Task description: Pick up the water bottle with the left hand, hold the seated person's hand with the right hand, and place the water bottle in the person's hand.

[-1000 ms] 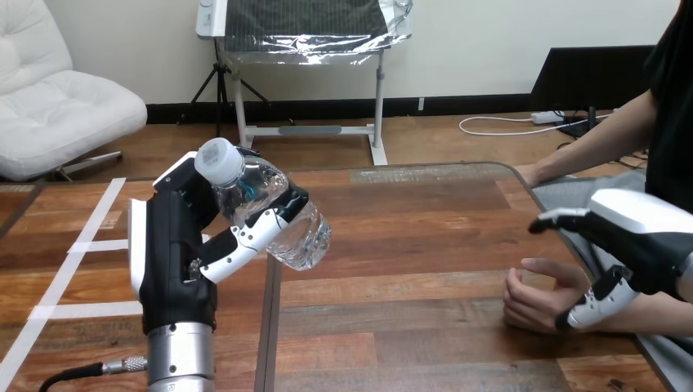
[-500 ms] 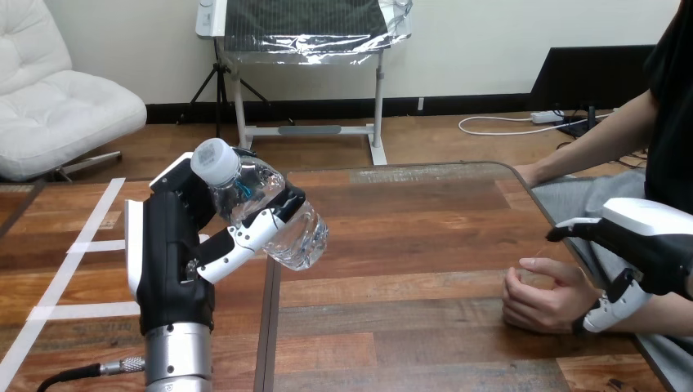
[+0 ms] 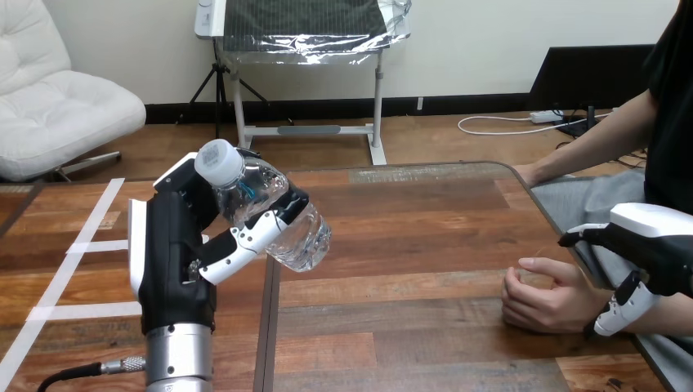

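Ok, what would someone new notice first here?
The clear plastic water bottle with a white cap, tilted and held up at the left by the robot's left hand. Then the person's hand resting on the wooden table at right, with the right hand at its wrist.

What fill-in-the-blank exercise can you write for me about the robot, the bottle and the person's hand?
1. The left hand has its fingers curled round the bottle, whose cap is ___ in colour.
2. The bottle is ___, not upright.
3. The person's hand rests on the ___.
4. The right hand is at the view's ___ side.

Missing words: white; tilted; table; right.
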{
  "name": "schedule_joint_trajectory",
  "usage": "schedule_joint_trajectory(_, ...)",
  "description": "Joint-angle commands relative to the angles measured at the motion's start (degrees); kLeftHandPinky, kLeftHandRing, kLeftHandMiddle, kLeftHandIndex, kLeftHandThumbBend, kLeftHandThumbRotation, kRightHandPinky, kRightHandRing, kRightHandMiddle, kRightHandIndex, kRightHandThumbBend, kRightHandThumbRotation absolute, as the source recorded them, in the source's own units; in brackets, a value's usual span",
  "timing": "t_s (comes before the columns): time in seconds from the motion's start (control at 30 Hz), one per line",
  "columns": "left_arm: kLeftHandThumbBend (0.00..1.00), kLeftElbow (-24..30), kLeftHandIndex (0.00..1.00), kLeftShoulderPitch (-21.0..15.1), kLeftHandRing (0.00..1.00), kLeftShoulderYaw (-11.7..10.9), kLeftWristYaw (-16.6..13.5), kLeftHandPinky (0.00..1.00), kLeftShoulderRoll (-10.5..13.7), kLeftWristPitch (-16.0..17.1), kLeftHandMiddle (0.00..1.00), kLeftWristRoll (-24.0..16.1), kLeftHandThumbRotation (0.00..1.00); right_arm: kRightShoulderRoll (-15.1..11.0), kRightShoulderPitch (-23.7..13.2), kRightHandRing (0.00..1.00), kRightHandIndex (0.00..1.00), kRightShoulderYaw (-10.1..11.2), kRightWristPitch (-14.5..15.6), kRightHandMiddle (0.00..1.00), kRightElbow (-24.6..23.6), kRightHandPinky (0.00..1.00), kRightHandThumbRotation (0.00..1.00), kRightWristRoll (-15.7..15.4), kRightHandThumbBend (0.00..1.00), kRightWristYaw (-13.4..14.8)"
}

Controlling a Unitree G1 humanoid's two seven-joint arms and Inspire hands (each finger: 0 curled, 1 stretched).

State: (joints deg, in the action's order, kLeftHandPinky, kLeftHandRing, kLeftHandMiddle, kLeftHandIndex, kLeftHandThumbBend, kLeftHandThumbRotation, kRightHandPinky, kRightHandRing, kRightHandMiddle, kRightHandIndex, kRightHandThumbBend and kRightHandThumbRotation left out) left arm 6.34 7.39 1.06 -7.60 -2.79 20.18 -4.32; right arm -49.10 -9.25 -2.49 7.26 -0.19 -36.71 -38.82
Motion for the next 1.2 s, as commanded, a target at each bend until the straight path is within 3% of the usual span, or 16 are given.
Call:
schedule_joint_trajectory(0.0,0.63,0.57,0.5,-3.05,0.44,-0.45,0.41,0.47,-0.18,2.46,0.45,1.12,0.0,-1.59,-4.92,0.94,0.91,-0.8,-0.02,0.95,0.65,0.84,0.02,-0.82,0.73,0.78)
schedule_joint_trajectory(0.47,0.63,0.54,0.5,-3.08,0.45,-0.7,0.32,0.48,-0.21,1.91,0.45,0.65,0.0,-1.61,-6.28,0.95,0.92,-2.5,1.13,0.96,2.97,0.86,0.04,-2.54,0.71,0.54)
schedule_joint_trajectory(0.77,0.63,0.59,0.5,-3.16,0.44,-0.72,0.44,0.47,-0.3,2.06,0.45,1.03,0.0,-1.81,-7.21,0.95,0.92,-3.42,0.28,0.96,4.87,0.85,0.03,-2.14,0.71,0.56)
schedule_joint_trajectory(1.07,0.64,0.89,0.5,-3.14,0.44,-0.74,0.04,0.47,-0.38,1.38,0.45,0.58,0.0,-1.79,-8.61,0.93,0.91,-5.58,0.95,0.95,6.53,0.83,0.01,-3.8,0.71,0.1)
schedule_joint_trajectory(1.17,0.64,0.58,0.5,-3.24,0.44,-0.7,0.7,0.47,-0.22,2.02,0.45,1.39,0.0,-1.93,-9.5,0.93,0.91,-6.87,1.68,0.95,6.98,0.84,0.01,-5.01,0.7,-1.23)
